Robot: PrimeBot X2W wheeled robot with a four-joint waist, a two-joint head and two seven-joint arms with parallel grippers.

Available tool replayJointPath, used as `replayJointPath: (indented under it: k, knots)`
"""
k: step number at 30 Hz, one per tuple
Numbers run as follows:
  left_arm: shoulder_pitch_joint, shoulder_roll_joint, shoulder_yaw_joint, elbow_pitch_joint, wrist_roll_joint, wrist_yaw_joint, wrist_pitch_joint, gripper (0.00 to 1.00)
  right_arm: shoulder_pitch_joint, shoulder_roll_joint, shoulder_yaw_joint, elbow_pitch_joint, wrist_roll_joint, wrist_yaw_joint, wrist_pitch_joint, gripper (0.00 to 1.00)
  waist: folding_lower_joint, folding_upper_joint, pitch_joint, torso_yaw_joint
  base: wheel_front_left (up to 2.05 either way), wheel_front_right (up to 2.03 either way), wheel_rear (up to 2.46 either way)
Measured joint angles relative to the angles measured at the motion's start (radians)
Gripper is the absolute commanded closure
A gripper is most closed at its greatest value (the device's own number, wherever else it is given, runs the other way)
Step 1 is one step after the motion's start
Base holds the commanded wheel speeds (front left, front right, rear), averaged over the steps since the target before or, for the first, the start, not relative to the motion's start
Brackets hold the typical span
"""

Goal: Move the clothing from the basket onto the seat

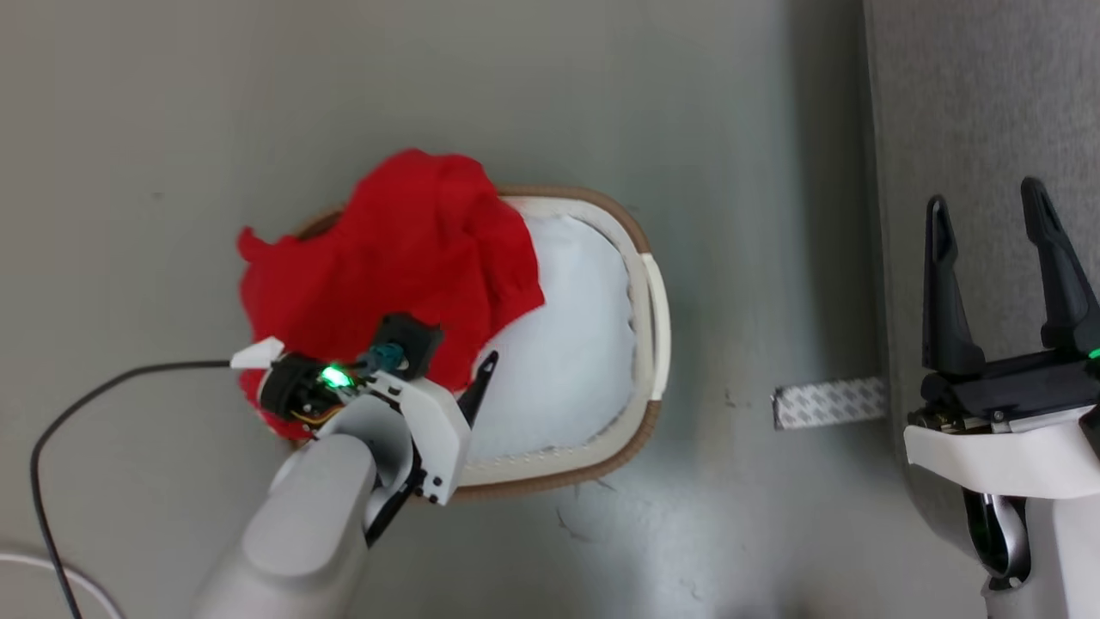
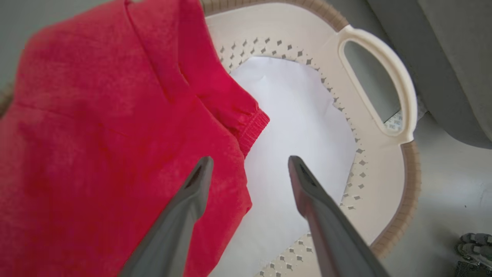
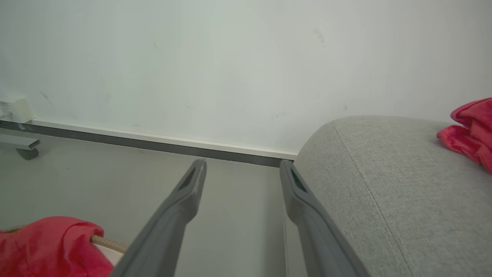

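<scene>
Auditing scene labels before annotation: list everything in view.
clothing: 1, bright red, draped over the basket's left rim
basket: 1, cream with tan rim, on the floor
cloth: 1, pale white, inside the basket
sofa: 1, grey, right of the basket
red fabric: 1, red, on the sofa
tape strip: 1, grey-white, on the floor beside the sofa
cable: 1, black, on the floor at left
left gripper: 1, dark fingers open, over the clothing's edge
right gripper: 1, dark fingers open, at the sofa's edge
</scene>
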Motion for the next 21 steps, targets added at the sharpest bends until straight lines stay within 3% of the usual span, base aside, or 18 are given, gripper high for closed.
replayJointPath:
  k: [13, 21]
  knots:
    - [-0.137, 0.039, 0.026, 0.177, -0.019, 0.035, -0.009, 0.0, -0.004, 0.0, 0.015, -0.076, 0.037, 0.0, 0.0, 0.0, -0.0003, 0.0, 0.189, -0.099, 0.0, 0.0, 0.0]
    - [-0.196, 0.075, 0.015, 0.281, 0.018, 0.119, -0.029, 0.0, 0.001, 0.0, 0.028, -0.113, 0.041, 0.0, 0.0, 0.0, -0.0004, 0.0, 0.237, -0.151, 0.0, 0.0, 0.0]
